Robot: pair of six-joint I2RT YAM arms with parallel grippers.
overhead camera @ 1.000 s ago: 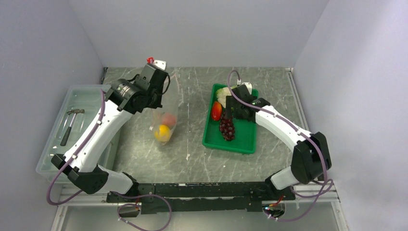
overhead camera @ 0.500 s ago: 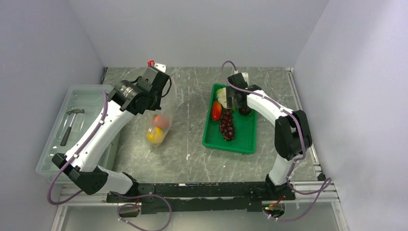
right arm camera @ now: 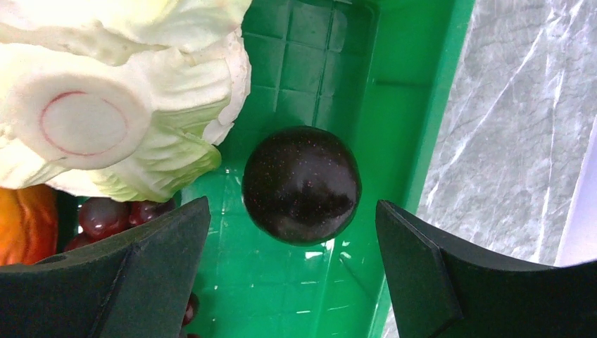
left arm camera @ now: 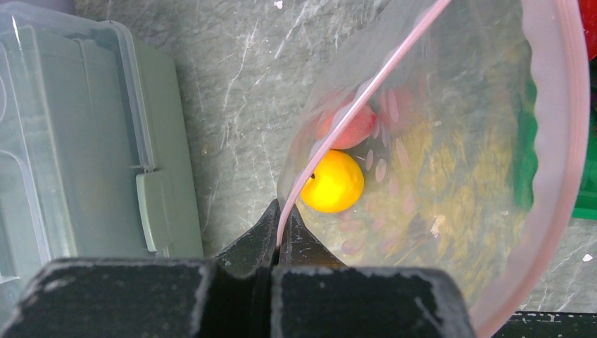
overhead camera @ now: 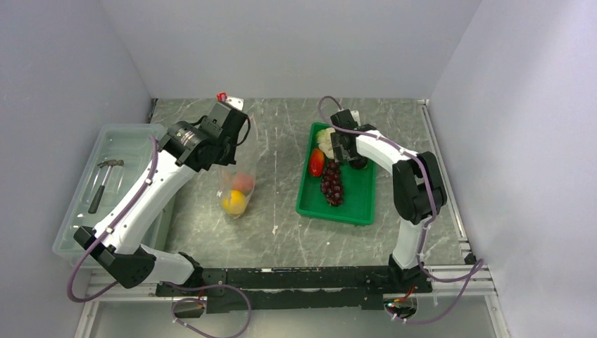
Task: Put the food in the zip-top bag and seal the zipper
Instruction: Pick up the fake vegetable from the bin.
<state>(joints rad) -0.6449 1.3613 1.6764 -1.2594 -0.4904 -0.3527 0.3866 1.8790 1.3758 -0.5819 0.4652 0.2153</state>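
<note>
My left arm stretches forward, left tool clamped on the zipper of the zip-top bag, beside the green tray. My right arm reaches forward, right tool spread wide over the tray.

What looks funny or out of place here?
The hammer in the clear bin on the left looks odd: it is a tool, while the green tray and zip-top bag hold toy foods. Nothing looks spilled or broken.
</note>
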